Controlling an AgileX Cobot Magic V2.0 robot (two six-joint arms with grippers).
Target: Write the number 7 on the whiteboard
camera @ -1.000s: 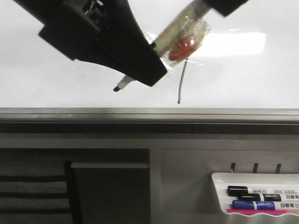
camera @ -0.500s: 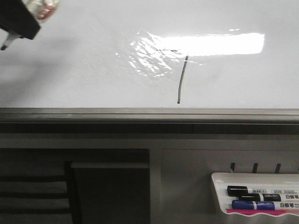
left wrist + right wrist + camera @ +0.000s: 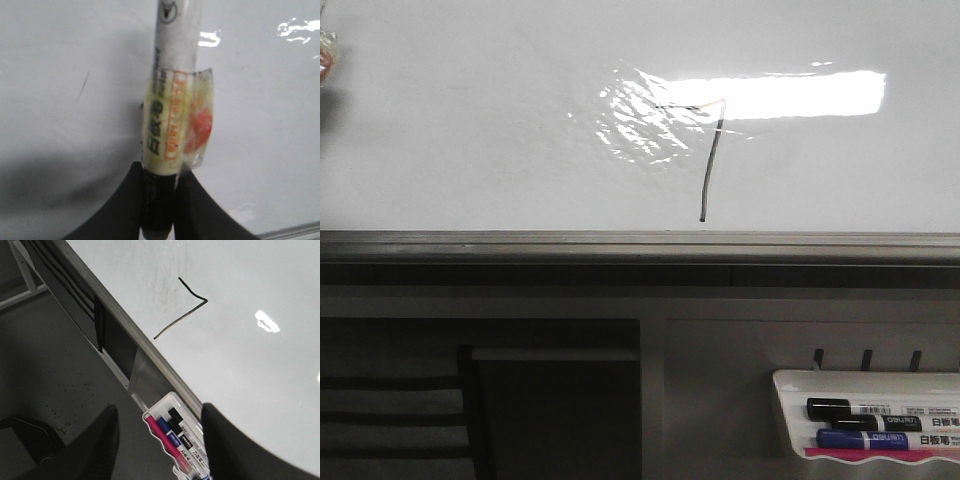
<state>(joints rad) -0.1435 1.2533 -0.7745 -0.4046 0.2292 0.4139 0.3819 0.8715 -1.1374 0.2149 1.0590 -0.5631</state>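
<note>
The number 7 (image 3: 710,160) stands as a thin dark stroke on the glossy whiteboard (image 3: 470,150), its top bar crossing the bright light reflection. In the right wrist view the number 7 (image 3: 186,307) is plain to see on the whiteboard (image 3: 250,355). My left gripper (image 3: 159,200) is shut on a white marker (image 3: 172,100) wrapped in clear tape, pointing at the whiteboard (image 3: 260,125), off to the left of the 7. Only a sliver of that taped marker (image 3: 325,55) shows at the front view's left edge. My right gripper (image 3: 160,450) hangs open and holds nothing, above the marker tray.
A grey metal rail (image 3: 640,243) runs along the board's bottom edge. Below it at the right hangs a white tray (image 3: 790,385) holding black, blue and pink markers, also seen as the tray (image 3: 169,401) between my right fingers. Dark slotted panels sit lower left.
My left arm with the marker has swung up and left, from in front of the 7 to almost out of the front view. The 7's top bar now shows uncovered.
</note>
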